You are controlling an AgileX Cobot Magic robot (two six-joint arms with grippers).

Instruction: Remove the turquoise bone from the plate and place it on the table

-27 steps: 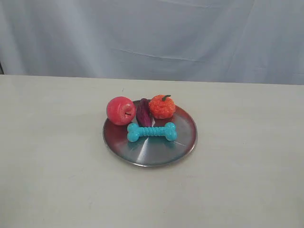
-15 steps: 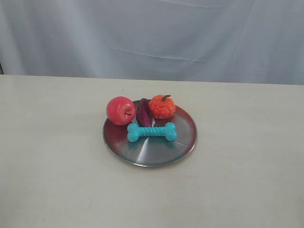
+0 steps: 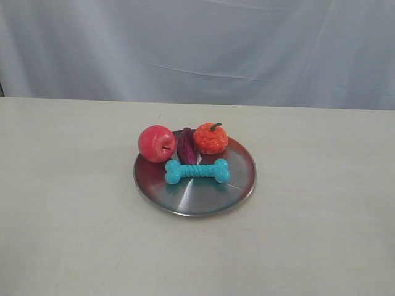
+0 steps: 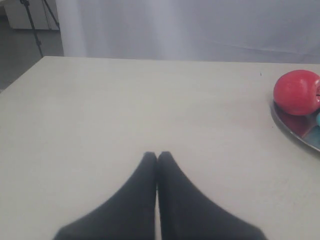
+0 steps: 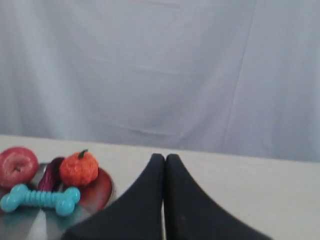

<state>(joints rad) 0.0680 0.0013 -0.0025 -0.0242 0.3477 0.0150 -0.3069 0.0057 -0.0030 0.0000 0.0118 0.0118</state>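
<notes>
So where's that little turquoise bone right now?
In the exterior view the turquoise bone lies on the plate, in front of the red apple and orange pumpkin.

We see the exterior view evenly and softly lit, bright with no hard shadows: the table [image 3: 74, 234] reads flat and matte, and only a faint, diffuse shade sits under the edge of the plate [image 3: 185, 200], whose metal mirrors red and a pale sheen rather than sharp glare. In both wrist views we find the picture softer, the left gripper [image 4: 157, 156] and the right gripper [image 5: 165, 158] showing as dark, blurred shapes close to the lens, and the curtain [image 5: 175, 75] behind looks pale and slightly hazy
</notes>
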